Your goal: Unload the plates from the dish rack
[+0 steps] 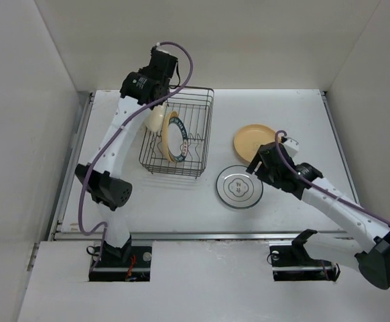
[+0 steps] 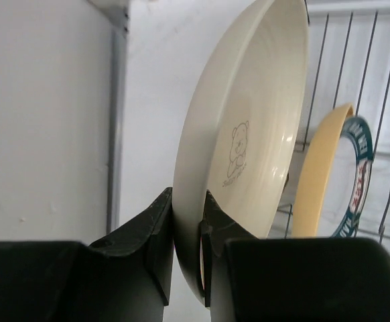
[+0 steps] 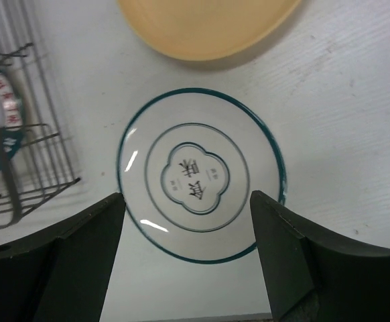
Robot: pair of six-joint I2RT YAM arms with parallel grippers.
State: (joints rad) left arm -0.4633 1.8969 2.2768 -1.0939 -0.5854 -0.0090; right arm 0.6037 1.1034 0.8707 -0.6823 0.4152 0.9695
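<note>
In the left wrist view my left gripper (image 2: 188, 248) is shut on the lower rim of a cream plate (image 2: 248, 127) with a small bear mark, held on edge. From above, that gripper (image 1: 153, 107) and the cream plate (image 1: 156, 121) are at the left end of the dark wire dish rack (image 1: 202, 127). A tan-yellow plate (image 2: 315, 181) and a white plate with a blue-green patterned rim (image 2: 357, 174) stand upright in the rack. My right gripper (image 3: 188, 255) hangs open above a white teal-rimmed plate (image 3: 202, 176) lying flat on the table.
A tan-yellow plate (image 1: 254, 139) lies flat right of the rack, just behind the white plate (image 1: 239, 186). White walls enclose the table on the left, back and right. The rack's corner (image 3: 21, 194) shows left of my right gripper.
</note>
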